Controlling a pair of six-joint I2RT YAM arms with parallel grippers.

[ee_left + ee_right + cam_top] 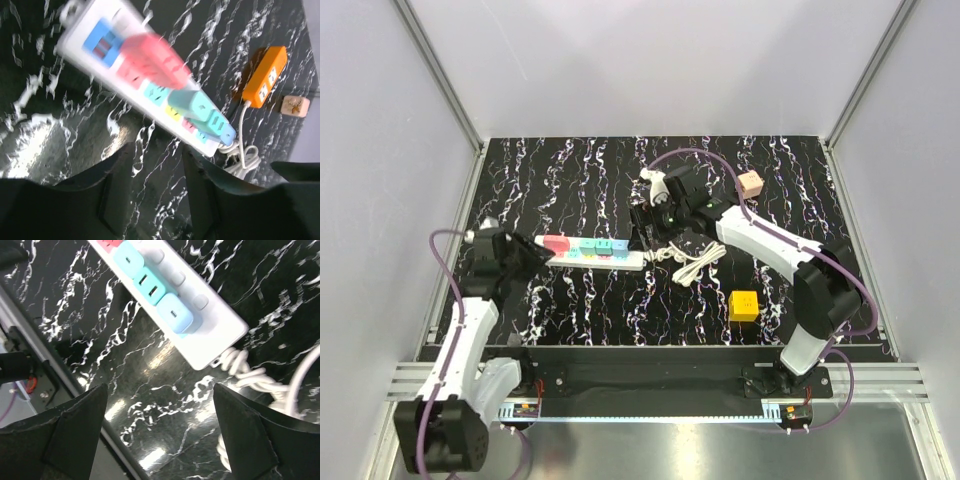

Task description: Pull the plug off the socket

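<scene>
The socket, a long white power strip (610, 259), lies on the black marbled table with a pink plug (557, 243) at its left end and teal and blue plugs (600, 248) beside it. Its coiled white cord (695, 262) lies at its right end. My left gripper (533, 252) is partly open, closing and empty at the strip's left end. In the left wrist view the left gripper (157, 155) sits just short of the strip (90, 27) and the pink plug (150, 60). My right gripper (642, 228) is open and empty over the strip's right end. In the right wrist view the right gripper (160, 390) is near the blue plug (175, 315).
A shorter orange power strip (265, 77) lies beyond the white one. A pale pink cube (751, 184) sits at the back right and a yellow cube (743, 304) at the front right. Grey walls and metal rails enclose the table.
</scene>
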